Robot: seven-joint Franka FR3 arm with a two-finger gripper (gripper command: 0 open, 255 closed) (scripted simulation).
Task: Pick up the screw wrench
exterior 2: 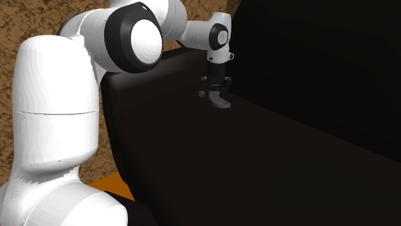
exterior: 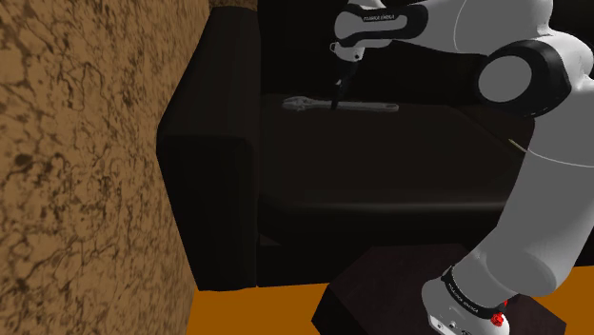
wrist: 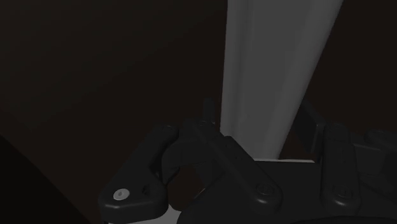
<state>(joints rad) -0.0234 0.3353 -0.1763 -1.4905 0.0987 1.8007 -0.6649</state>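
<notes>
Shoulder view shows a slim, pale-grey wrench (exterior: 376, 106) lying flat.

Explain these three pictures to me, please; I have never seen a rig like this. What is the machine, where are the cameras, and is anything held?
The machine is a white robot arm on a box stand, ending in a black pincer. One camera looks over its shoulder, another stands close behind its base, and a third rides on the hand. A grey wrench lies on a dark sofa. The pincer reaches down to it; whether it grips yet cannot be told.
</notes>
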